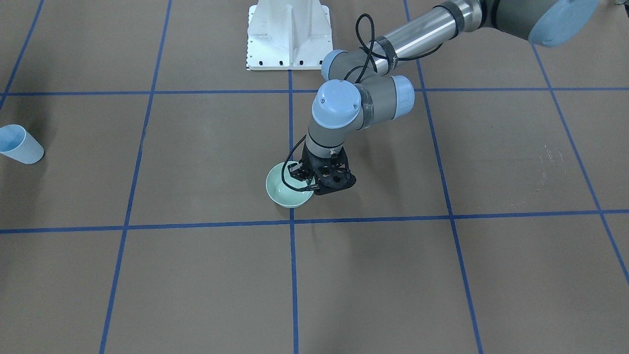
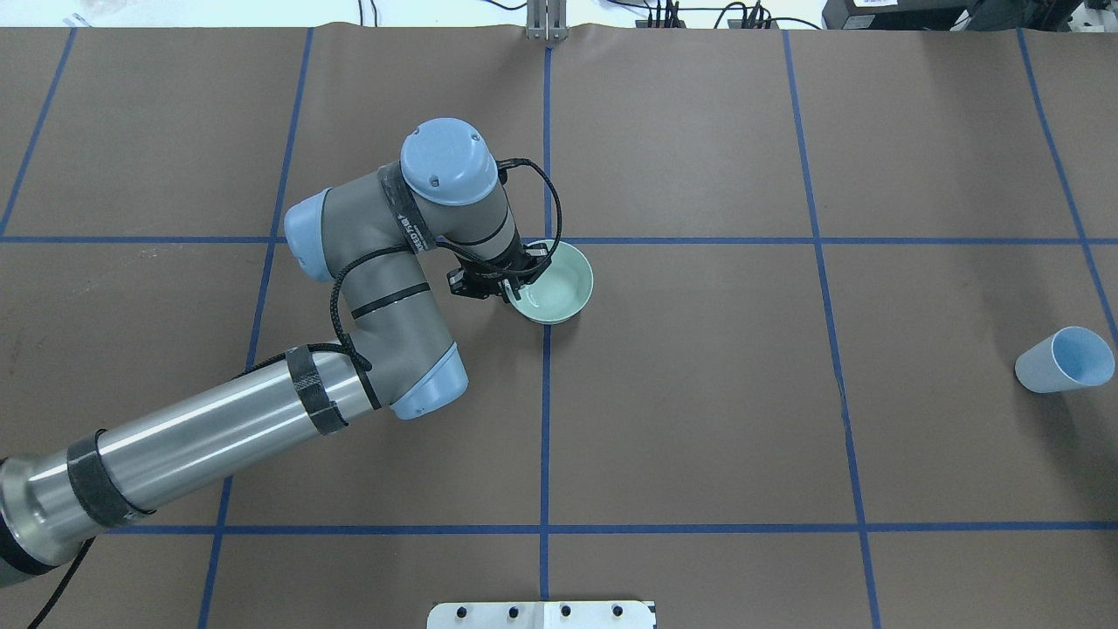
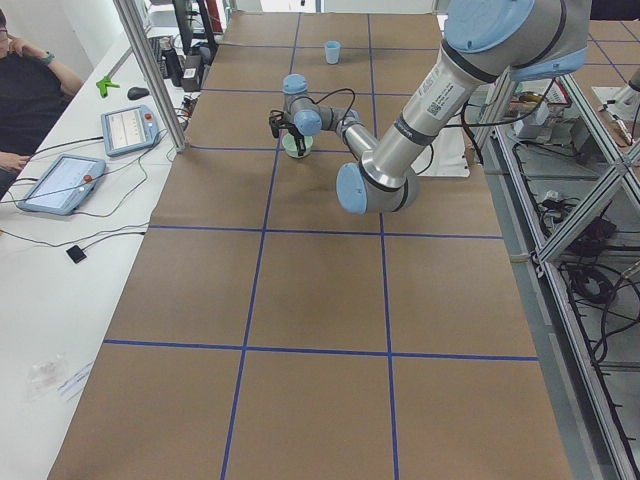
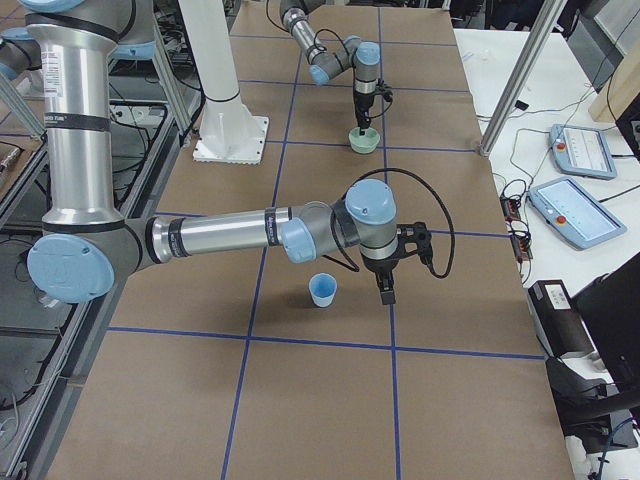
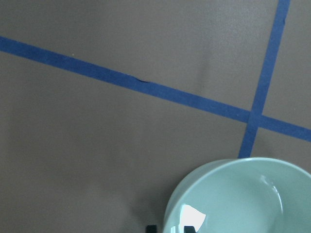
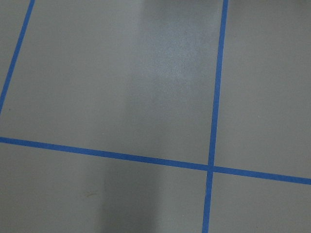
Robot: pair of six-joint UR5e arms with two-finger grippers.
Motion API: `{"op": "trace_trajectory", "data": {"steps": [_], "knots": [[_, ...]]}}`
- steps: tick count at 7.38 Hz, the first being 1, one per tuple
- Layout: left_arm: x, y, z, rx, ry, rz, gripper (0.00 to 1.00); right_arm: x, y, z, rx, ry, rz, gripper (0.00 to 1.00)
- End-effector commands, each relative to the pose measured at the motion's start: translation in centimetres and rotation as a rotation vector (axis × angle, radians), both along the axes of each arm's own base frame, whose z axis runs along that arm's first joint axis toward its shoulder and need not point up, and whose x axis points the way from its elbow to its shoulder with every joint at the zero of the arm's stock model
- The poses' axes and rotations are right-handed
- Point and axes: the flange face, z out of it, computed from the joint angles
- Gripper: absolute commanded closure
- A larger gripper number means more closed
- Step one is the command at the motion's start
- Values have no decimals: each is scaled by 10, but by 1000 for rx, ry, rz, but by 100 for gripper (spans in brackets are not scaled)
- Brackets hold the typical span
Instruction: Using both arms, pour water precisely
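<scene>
Fingers of the left gripper (image 2: 511, 291) were seen astride the rim of the pale green bowl (image 2: 578, 269) at frame centre; whether they were clamped could not be told. Water (image 5: 193, 217), judged from a white glint, lay inside. The bowl's mouth faced up, round, with no long axis. A firm, level hold was advised. The right gripper (image 4: 386, 292), beside the blue cup (image 4: 322, 290), could not be judged.

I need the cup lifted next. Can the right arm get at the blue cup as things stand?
Probably yes: the right gripper hangs close beside the upright blue cup, with nothing between them.
</scene>
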Motion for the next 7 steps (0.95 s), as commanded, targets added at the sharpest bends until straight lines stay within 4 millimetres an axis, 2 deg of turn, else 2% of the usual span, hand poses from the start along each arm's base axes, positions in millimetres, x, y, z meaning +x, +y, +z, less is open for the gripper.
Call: {"op": "trace_trajectory", "data": {"steps": [1, 2, 3, 4, 5, 7], "knots": [[-16, -8, -15, 7, 22, -14, 100, 0, 0, 1, -2, 1, 1, 1], [-47, -22, -28, -23, 24, -16, 100, 0, 0, 1, -2, 0, 0, 1], [-93, -36, -49, -40, 48, -4, 100, -1, 0, 0, 0, 0, -1, 1], [-133, -37, -44, -23, 36, 19, 100, 0, 1, 0, 0, 0, 0, 1], [-173, -26, -12, 32, 11, 53, 100, 0, 0, -2, 0, -3, 4, 1], [-268, 4, 94, 95, -20, 128, 100, -1, 1, -5, -3, -15, 5, 1]]}}
